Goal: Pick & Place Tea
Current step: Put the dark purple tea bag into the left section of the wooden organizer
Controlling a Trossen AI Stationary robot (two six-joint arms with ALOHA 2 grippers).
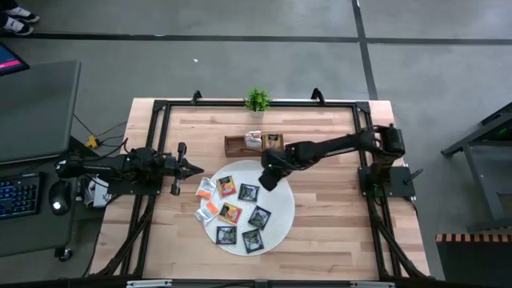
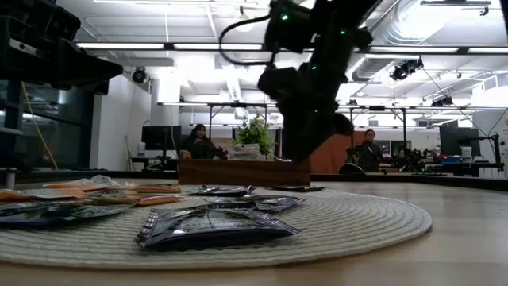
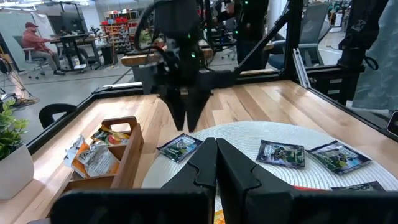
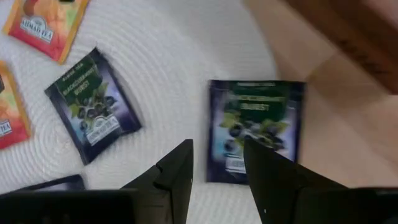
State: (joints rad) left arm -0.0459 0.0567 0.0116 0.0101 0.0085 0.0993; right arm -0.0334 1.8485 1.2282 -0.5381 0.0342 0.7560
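Right end effector (image 4: 217, 168) with fingers apart and empty, hovering over a dark flat square tea sachet (image 4: 255, 127) on the round white woven mat (image 4: 168, 81), more sachets (image 1: 232, 212) beyond, left end effector (image 1: 194, 169) closed beside the mat

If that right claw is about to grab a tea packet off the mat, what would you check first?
1. Right claw open: ok, fingers apart, nothing between them.
2. Claw above a packet: ok, a dark sachet lies just ahead of the fingers.
3. Sachet free of neighbours: ok, it lies apart from the next dark one.
4. Tray has room: ok, one compartment looks bare.
5. Left claw out of the way: ok, shut, beside the mat.
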